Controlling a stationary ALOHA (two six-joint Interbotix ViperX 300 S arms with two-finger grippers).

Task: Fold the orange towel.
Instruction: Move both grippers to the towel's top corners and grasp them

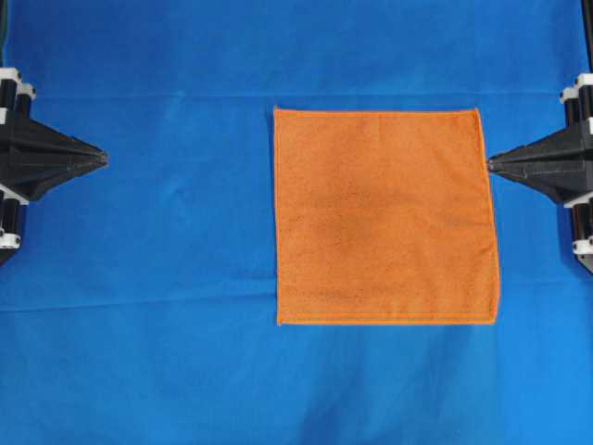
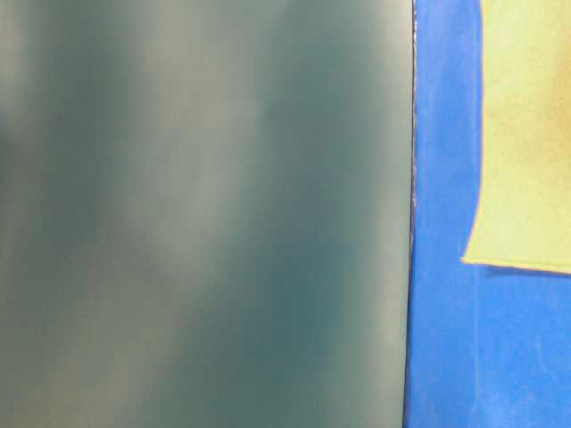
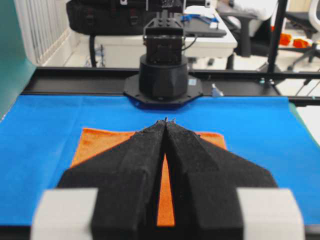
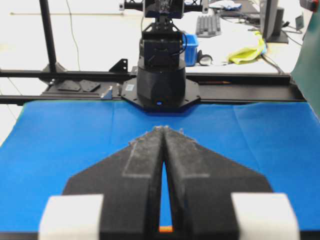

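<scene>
Zero folds yet: orange towel (image 1: 384, 216) flat, fully spread on blue cloth (image 1: 139, 278) right of ctr, left gripper (image 1: 100, 158) & right gripper (image 1: 493, 165) both closed, empty, parked at opposite edges, whole fold left.
</scene>
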